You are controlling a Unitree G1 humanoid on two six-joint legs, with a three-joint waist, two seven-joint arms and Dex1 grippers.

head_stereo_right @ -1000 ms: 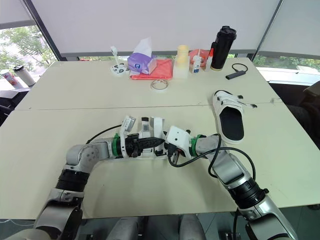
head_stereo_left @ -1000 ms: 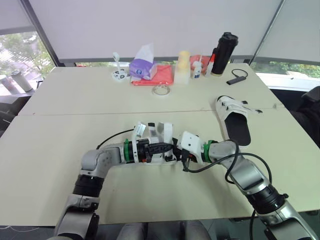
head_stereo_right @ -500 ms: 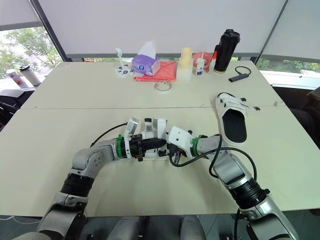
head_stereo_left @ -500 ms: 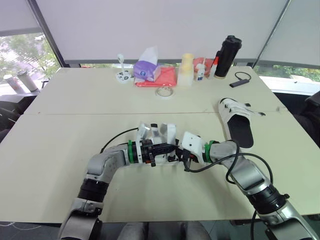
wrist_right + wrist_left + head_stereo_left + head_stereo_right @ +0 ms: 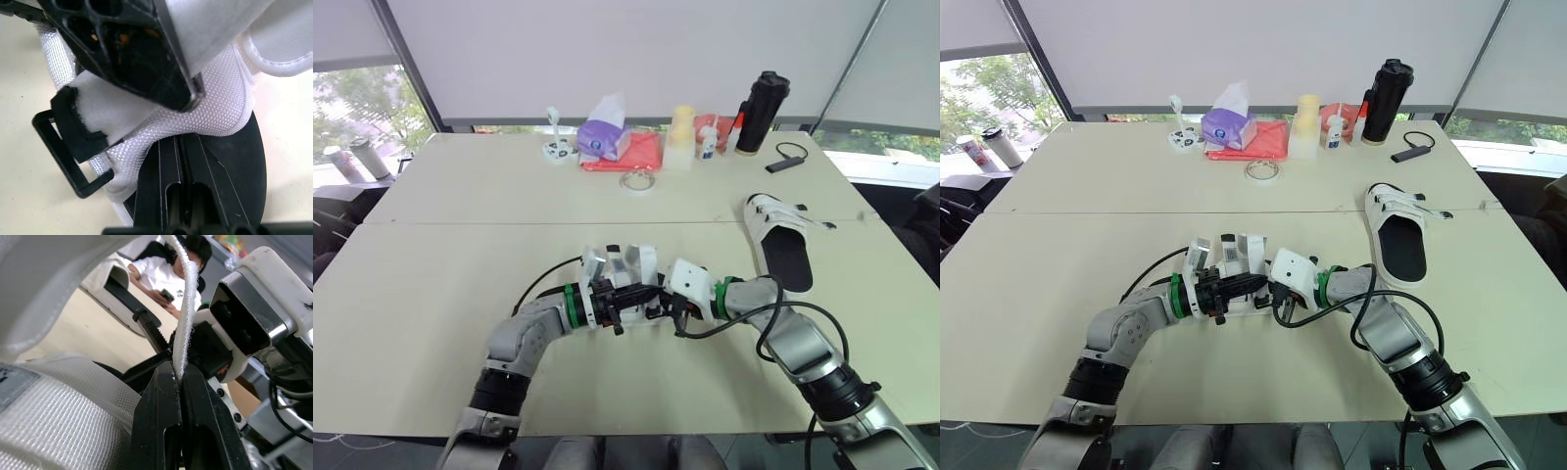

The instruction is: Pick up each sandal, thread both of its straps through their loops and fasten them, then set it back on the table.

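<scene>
Left eye view: a white sandal (image 5: pixel 628 277) with a black sole sits in the middle of the frame, low over the pale worktop (image 5: pixel 421 294). The left gripper (image 5: pixel 644 297) comes at it from the left. The right gripper (image 5: pixel 672 306) comes from the right. Both meet at the sandal. The sandal's flaps stand up. The other sandal (image 5: pixel 780 243) lies flat on the worktop at the right of the frame, right beside the right arm. Along the top of the frame stand a purple tissue pack (image 5: pixel 604 138), a red cloth (image 5: pixel 642 152), a pale cup (image 5: pixel 681 135) and a black bottle (image 5: pixel 761 98). A tape ring (image 5: pixel 634 180) lies just below the cloth.

Left wrist view: the left gripper's two black fingers (image 5: pixel 157 416) are shut tight on a thin white strap (image 5: pixel 186 313). The strap runs straight up from their tips. White woven cloth from the sandal is in the lower left of the frame. The right arm's white and black camera box (image 5: pixel 257 308) is in the upper right. A person (image 5: pixel 168 271) sits far back at the top of the frame.

Right wrist view: the right gripper's fingers (image 5: pixel 161 191) are pressed together. The edge of the sandal's white woven top dips in at their tips, so they pinch the sandal. A black buckle loop (image 5: pixel 61 156) hangs at the left of the frame. The black sole is at the lower right.
</scene>
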